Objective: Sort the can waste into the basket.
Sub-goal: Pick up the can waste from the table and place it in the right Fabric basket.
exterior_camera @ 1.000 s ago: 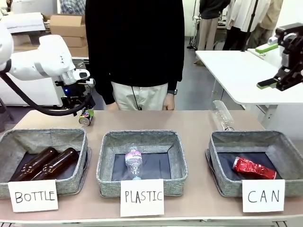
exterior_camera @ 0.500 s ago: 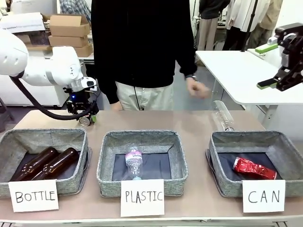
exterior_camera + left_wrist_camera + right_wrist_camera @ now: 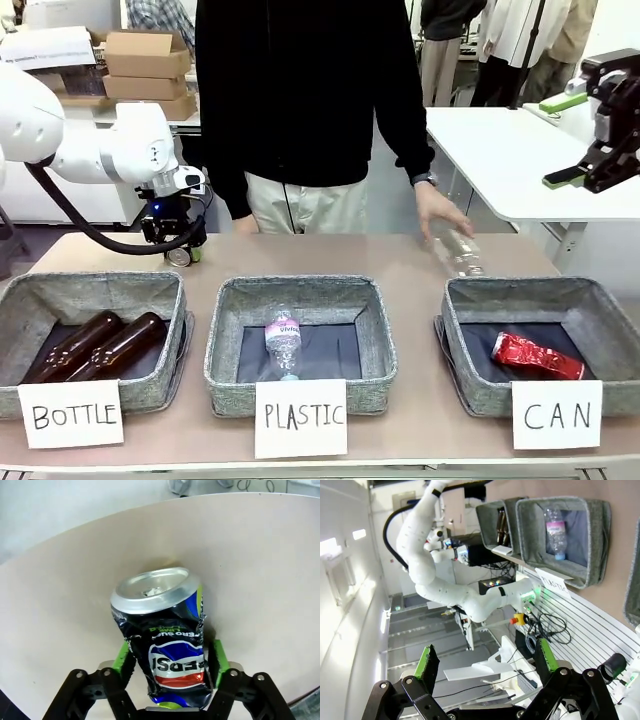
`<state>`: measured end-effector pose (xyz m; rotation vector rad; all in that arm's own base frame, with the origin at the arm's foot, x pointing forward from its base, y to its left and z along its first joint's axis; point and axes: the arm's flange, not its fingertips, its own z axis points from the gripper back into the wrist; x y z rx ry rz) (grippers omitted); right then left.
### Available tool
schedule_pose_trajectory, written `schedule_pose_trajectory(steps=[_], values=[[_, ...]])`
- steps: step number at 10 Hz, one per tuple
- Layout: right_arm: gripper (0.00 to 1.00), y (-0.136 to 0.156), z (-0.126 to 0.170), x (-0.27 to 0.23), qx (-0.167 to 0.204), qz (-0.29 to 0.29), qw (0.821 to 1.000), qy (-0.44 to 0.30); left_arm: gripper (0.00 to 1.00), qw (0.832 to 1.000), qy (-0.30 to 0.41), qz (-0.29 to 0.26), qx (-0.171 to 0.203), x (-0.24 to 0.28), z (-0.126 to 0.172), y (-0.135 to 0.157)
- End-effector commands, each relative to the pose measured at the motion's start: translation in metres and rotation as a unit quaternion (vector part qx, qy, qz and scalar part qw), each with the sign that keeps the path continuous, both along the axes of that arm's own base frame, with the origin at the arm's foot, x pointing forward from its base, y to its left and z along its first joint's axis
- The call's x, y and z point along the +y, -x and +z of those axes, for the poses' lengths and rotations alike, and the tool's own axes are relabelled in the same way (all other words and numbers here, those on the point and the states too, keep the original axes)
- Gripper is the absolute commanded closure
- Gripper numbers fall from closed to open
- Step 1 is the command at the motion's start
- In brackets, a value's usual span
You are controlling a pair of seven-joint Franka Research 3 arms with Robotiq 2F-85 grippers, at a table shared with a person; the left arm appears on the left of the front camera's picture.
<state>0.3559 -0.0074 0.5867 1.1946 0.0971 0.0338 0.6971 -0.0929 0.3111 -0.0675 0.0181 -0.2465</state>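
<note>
Can waste, two pieces. The black can (image 3: 170, 630) rests on the table (image 3: 260, 555) between the two green pads (image 3: 123, 656) of the left jaws, printed side up, its silver end turned away from the wrist. The pads stand close against its crumpled sides; whether they clamp it cannot be told.

Across the table's near edge stand three grey baskets, each with a handwritten card. At the left, the BOTTLE basket (image 3: 20, 300) holds two brown bottles (image 3: 100, 345). In the middle, the PLASTIC basket (image 3: 225, 340) holds one clear bottle (image 3: 283, 345). At the right, the CAN basket (image 3: 460, 330), marked by its card (image 3: 556, 413), holds the red can (image 3: 535, 355) on its dark floor.

Behind the BOTTLE basket, at the far left, the black can (image 3: 181, 256) sits under the left arm, well apart from the CAN basket. Just behind the CAN basket lies a second clear bottle (image 3: 462, 252), with the person's hand (image 3: 438, 210) on it. The right jaws hang high at the right, pads wide apart, with nothing between them.
</note>
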Motion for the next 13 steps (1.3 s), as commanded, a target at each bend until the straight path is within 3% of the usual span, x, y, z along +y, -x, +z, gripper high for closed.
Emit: schedule_pose_trajectory(steps=[1, 2, 3, 5, 8, 9, 10, 11, 13], values=[[0.00, 0.001, 0.004, -0.002, -0.004, 0.004, 1.000, 0.000, 1.00, 1.000, -0.010, 0.010, -0.001, -0.001, 0.003, -0.001], [0.00, 0.001, 0.004, -0.002, -0.004, 0.004, 1.000, 0.000, 1.00, 1.000, -0.010, 0.011, -0.004, 0.000, 0.004, -0.001], [0.00, 0.001, 0.004, -0.002, -0.004, 0.004, 1.000, 0.000, 0.84, 1.000, -0.006, 0.009, -0.005, 0.001, 0.006, 0.000], [0.00, 0.001, 0.004, -0.002, -0.004, 0.004, 1.000, 0.000, 1.00, 1.000, -0.001, 0.012, -0.009, 0.002, 0.010, 0.002], [0.00, 0.001, 0.004, -0.002, -0.004, 0.004, 1.000, 0.000, 1.00, 0.999, 0.021, 0.036, -0.009, 0.006, 0.028, 0.010], [0.00, 0.001, 0.004, -0.002, -0.004, 0.004, 1.000, 0.000, 1.00, 0.998, 0.047, 0.023, 0.020, 0.013, 0.061, 0.026], [0.00, 0.001, 0.004, -0.002, -0.004, 0.004, 1.000, 0.000, 1.00, 0.994, 0.095, 0.006, 0.044, 0.024, 0.109, 0.062], [0.00, 0.001, 0.004, -0.002, -0.004, 0.004, 1.000, 0.000, 1.00, 0.992, 0.119, 0.009, 0.049, 0.039, 0.168, 0.115], [0.00, 0.001, 0.004, -0.002, -0.004, 0.004, 1.000, 0.000, 1.00, 0.984, 0.161, -0.004, 0.073, 0.053, 0.240, 0.214]])
